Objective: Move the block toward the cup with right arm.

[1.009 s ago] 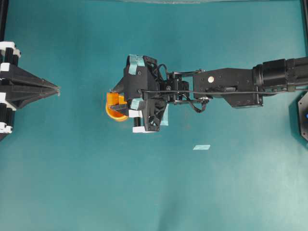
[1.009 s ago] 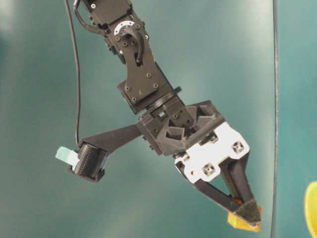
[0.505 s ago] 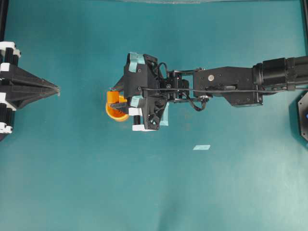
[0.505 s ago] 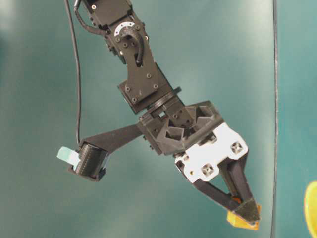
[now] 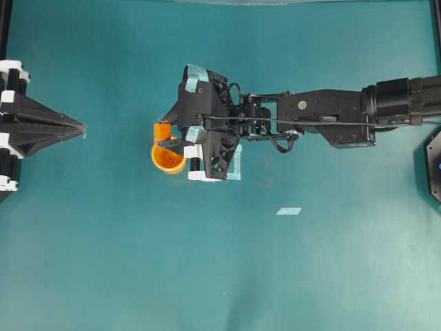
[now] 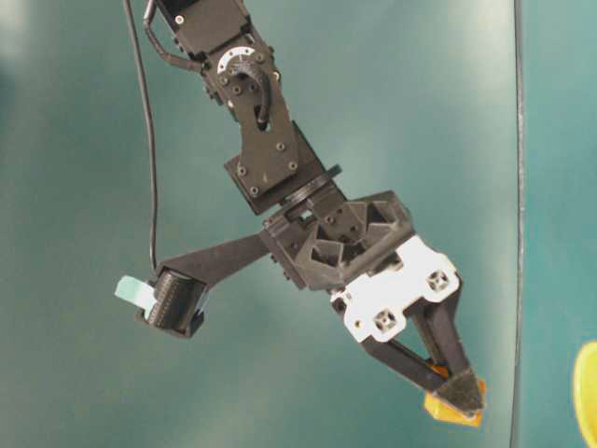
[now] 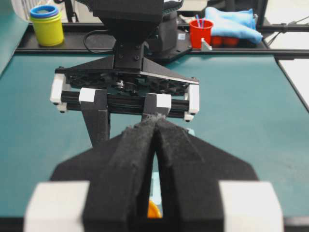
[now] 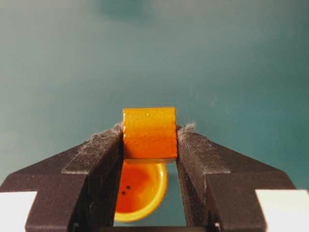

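Block (image 8: pixel 149 134): small orange cube, pinched between the two padded fingers of the right end effector (image 8: pixel 149 145); both pads press flat on opposite faces. We read it as held clear of the worktop (image 5: pixel 103 262), though the lift height cannot be told.

Cup (image 8: pixel 141 191): round, yellow-orange, upright, opening facing up. In the right wrist view it sits directly below and behind the block, between the fingers. From overhead the block (image 5: pixel 162 131) lies just beside the cup (image 5: pixel 169 158), at its rim on the far side; whether they touch we cannot tell.

Right arm (image 5: pixel 331 121): stretched across the worktop from the side opposite the cup, end effector angled down.

Left end effector (image 7: pixel 155 140): parked well apart from the cup, fingers pressed together, nothing between them.

A scrap of pale tape (image 5: pixel 289 211) lies on the worktop, well away from the cup.

Step in hand, our judgement: transport is close to done; the block is already next to the cup. Next move calls for lowering the block to the worktop beside the cup without nudging the cup, then spreading the fingers and withdrawing clear of the rim.
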